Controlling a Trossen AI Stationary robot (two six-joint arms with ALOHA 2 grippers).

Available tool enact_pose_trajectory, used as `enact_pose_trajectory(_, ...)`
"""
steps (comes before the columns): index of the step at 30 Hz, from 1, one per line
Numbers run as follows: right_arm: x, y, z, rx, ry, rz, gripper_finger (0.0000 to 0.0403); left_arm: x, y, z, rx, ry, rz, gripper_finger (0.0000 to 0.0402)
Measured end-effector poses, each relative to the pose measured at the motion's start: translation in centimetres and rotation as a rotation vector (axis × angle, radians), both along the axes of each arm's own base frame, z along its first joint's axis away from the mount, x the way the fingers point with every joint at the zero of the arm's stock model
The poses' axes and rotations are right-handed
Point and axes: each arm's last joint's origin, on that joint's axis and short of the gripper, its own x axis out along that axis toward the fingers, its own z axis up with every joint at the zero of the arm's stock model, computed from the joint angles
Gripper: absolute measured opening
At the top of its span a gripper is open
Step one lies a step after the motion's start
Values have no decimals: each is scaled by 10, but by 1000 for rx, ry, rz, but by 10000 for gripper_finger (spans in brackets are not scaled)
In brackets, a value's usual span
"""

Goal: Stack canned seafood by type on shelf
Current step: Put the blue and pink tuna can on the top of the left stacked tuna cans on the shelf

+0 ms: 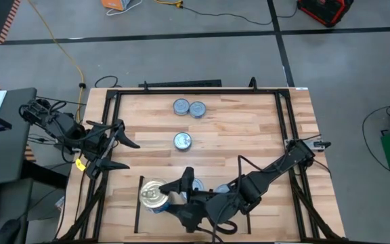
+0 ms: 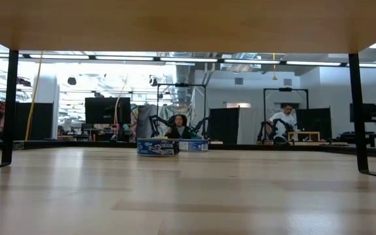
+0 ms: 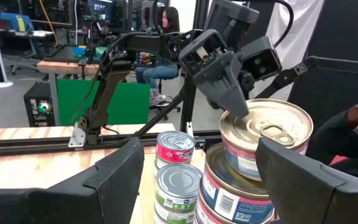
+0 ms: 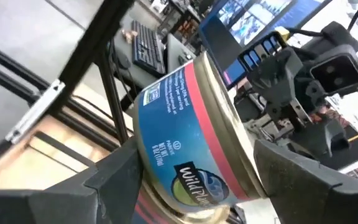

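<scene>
Now the right gripper [image 1: 175, 196] fingers grasp a gold-topped can [image 1: 153, 193] atop the shelf [image 1: 141, 220] stack; left gripper [image 1: 124, 152] released.

You get even, bright overhead light on the table [image 1: 235, 135] in the high view, with only soft, short shadows under the arms and the tins [image 1: 189, 108]. From the low camera the ceiling strip lights [image 2: 194, 60] glare white, the near tabletop is blurred, and the underside of the board above sits in shade. In the left wrist view the gold tin top [image 3: 267, 124] catches a sheen and the near fingers [image 3: 114, 180] look soft. The right wrist view is tilted; its blue-labelled tin [image 4: 188, 146] is close and slightly blurred, and the background is washed out.
</scene>
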Motion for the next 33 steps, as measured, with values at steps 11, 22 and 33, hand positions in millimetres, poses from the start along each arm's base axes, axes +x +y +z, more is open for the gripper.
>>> enact_pose_trajectory(11,0,-4,-3,-50,25,-73,324,0,0,-1,-1,6,-1,295)
enact_pose_trajectory(22,-7,7,2,-64,9,-26,324,0,-1,-2,-1,19,-16,295)
enact_pose_trajectory(33,5,-13,4,-65,5,-84,324,22,-26,13,121,72,-117,295)
